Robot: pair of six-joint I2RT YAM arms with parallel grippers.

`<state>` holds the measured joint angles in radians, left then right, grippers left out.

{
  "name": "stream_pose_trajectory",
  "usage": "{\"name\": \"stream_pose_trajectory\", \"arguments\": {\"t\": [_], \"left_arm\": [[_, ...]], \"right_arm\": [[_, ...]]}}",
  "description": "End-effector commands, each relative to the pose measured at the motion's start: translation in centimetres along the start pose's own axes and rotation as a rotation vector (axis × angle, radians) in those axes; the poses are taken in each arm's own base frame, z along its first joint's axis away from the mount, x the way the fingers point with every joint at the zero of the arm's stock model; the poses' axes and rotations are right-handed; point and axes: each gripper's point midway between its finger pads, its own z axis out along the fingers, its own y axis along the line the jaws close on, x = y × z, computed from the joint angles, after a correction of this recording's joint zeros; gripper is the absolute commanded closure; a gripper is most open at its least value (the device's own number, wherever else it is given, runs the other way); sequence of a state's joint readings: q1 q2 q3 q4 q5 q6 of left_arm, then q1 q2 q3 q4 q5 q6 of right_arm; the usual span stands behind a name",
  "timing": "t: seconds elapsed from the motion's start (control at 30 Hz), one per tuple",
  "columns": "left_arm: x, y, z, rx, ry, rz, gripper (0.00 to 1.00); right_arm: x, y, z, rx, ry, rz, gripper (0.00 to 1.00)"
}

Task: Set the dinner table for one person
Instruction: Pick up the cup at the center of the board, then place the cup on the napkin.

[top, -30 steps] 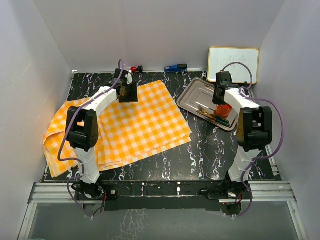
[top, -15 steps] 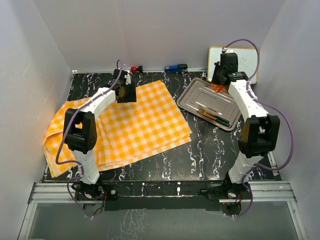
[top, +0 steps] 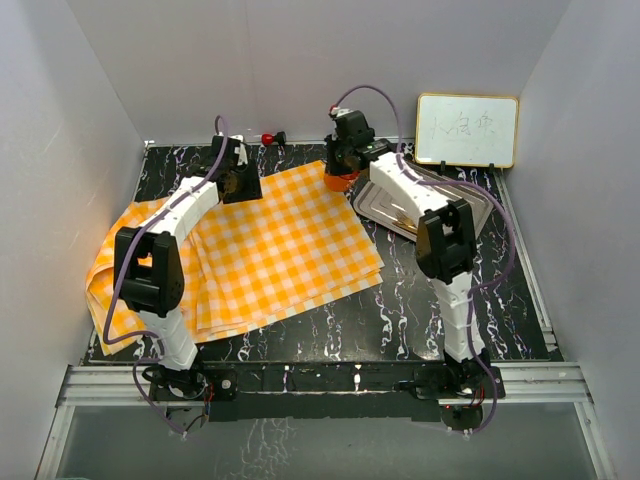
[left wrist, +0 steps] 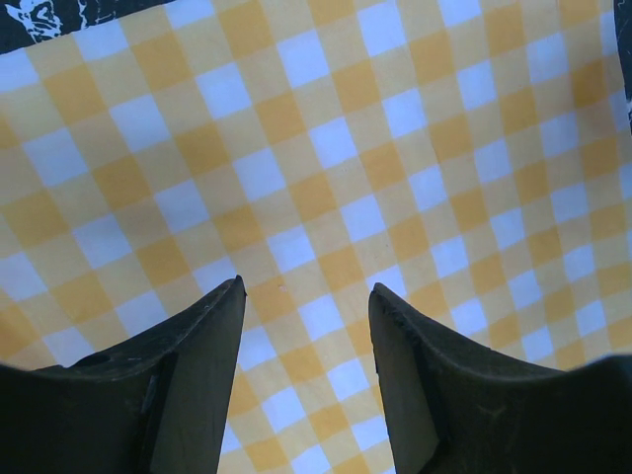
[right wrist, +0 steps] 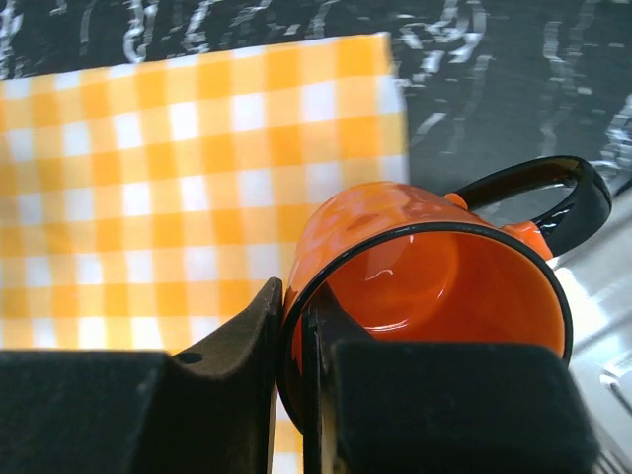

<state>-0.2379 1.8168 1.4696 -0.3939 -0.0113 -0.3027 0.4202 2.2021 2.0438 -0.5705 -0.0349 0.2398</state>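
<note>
While right gripper (top: pixel 340 166) holds the orange mug (top: pixel 338 181) over the checked cloth (top: pixel 270 240) on the dinner table (top: pixel 420 300) (top view) | left wrist: left gripper (left wrist: pixel 306 296) apart, empty | right wrist: clamped on mug rim, next I'd lower it upright

Bright, even light comes from above, so only soft, faint shadows fall on the checked cloth (top: pixel 270 245). The steel tray (top: pixel 378 205) shines with white glare. Up close, the orange mug (right wrist: pixel 425 281) has shiny spots inside it.
</note>
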Motion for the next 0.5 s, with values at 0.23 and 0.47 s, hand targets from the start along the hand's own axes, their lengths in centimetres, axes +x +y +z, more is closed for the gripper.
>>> {"name": "stream_pose_trajectory", "arguments": {"t": [0.23,0.47], "left_arm": [[-0.9,0.8,-1.5,-0.003,-0.033,-0.034,0.47],[-0.6,0.9,-1.0,-0.003,-0.021,-0.035,0.47]], "right_arm": [[-5.4,6.5,-0.5,-0.144,-0.155,-0.028,1.00],[-2.2,7.5,1.6,-0.163,-0.101,-0.049,1.00]]}}
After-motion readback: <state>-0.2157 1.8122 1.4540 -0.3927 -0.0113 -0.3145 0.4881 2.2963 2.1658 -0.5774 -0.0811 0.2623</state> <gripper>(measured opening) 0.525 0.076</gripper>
